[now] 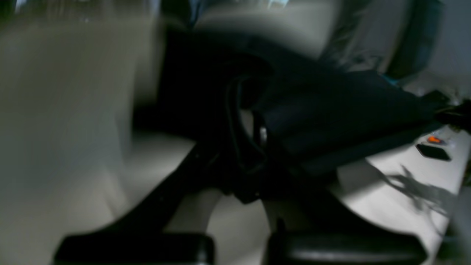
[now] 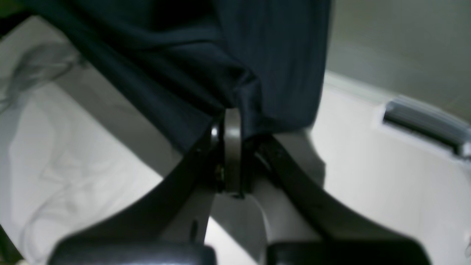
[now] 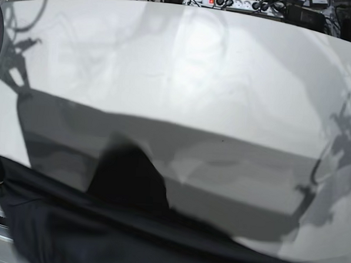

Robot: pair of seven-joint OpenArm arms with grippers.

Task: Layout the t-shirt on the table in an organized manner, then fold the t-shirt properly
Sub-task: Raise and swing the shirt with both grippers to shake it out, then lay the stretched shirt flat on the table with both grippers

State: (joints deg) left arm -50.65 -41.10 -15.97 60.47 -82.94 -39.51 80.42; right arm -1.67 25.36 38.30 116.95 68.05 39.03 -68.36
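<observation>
Shirt: black, held up off the surface along its near edge; in the base view it stretches as a dark band across the bottom, one flap rising toward the near-left part, and nothing shows it lying flat yet.
Right pincer: pressed together on a bunched fold of the shirt, cloth gathered tight at the tips and hanging away above them.
Left pincer: pressed together, and dark cloth sits right at its tips, so it looks to be pinching the shirt; the view is blurred and the hold cannot be judged closely.
Step, as judged: the shirt is being carried or spread between the two arms, before it is laid out.
Risk, slipping: each hold appears to be a small pinch of thin fabric; a pull between the arms could drag the cloth out of one pincer, and the shirt would drop in a heap.
Risk, near edge: the shirt hangs at the near edge, so a loose side could slide off the surface.
Risk, bunching: gathered cloth at the right pincer may set down as a wrinkle or a twisted sleeve, spoiling the layout.
Risk, uneven arms: if one arm lowers first, the shirt would land skewed.
</observation>
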